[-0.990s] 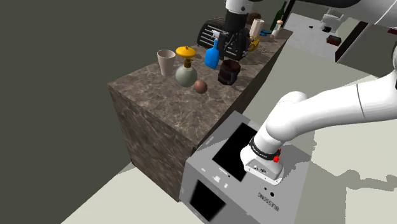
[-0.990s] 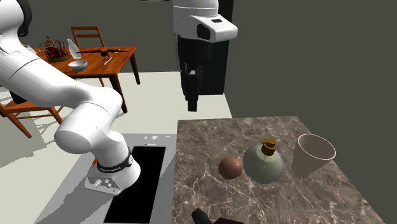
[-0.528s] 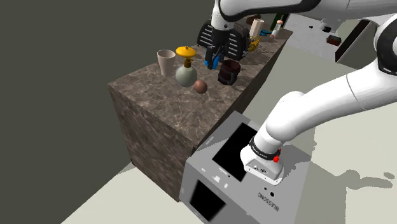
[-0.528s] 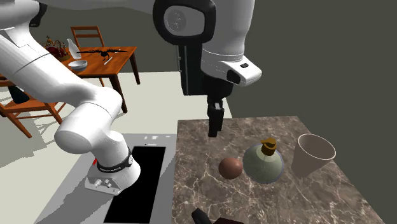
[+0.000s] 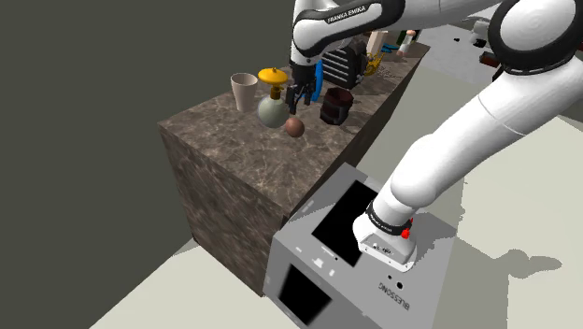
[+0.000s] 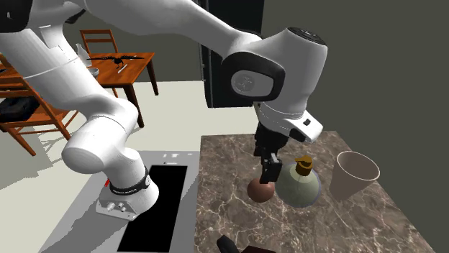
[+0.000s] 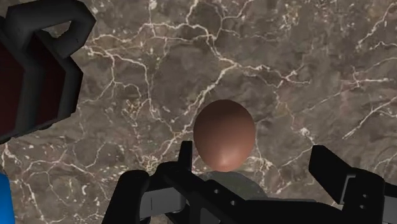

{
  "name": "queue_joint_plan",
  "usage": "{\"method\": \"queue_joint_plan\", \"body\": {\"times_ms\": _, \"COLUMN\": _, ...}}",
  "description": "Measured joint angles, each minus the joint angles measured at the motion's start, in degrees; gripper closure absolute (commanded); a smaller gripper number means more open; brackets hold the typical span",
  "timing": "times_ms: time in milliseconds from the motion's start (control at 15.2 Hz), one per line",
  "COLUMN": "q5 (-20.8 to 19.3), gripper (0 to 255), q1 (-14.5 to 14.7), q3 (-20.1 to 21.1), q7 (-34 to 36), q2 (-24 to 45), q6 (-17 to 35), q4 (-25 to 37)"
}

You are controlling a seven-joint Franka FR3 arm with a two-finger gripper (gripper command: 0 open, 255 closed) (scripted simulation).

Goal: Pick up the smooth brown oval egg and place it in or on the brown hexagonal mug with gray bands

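Observation:
A smooth brown egg point(image 7: 224, 135) lies on the marble counter point(image 7: 299, 57). It also appears as the brown egg point(image 5: 294, 127) in the shoulder view and the egg point(image 6: 259, 191) in the second exterior view. My gripper point(image 5: 297, 99) hangs just above it, open. In the wrist view the gripper point(image 7: 256, 160) has its fingers spread on either side of the egg, not touching it; the egg sits nearer one finger point(image 7: 185, 158). The dark brown hexagonal mug point(image 5: 336, 106) with grey bands and a handle stands upright beside the egg, the mug point(image 7: 32, 83) a short way off.
A round grey-green vase point(image 6: 298, 184) with a yellow top stands close beside the egg. A cream cup point(image 6: 354, 175) is past it. A blue bottle point(image 5: 318, 69) and a dark appliance point(image 5: 348, 62) stand behind the arm. The counter's edge point(image 5: 224, 140) drops off nearby.
The arm has swung down and toward the shoulder view's left, bringing the gripper from beside the blue bottle to just over the egg. Nothing on the counter has moved.

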Motion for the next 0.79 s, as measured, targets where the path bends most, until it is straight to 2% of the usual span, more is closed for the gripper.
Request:
{"method": "queue_joint_plan", "body": {"times_ms": 330, "q5": 1.5, "gripper": 0, "q1": 0.2, "q3": -0.9, "q7": -3.0, "q2": 9.2, "q6": 5.2, "q4": 2.6}}
{"method": "queue_joint_plan", "body": {"times_ms": 792, "q5": 2.0, "gripper": 0, "q1": 0.1, "q3": -1.0, "q7": -3.6, "q2": 12.2, "q6": 11.0, "q4": -0.3}}
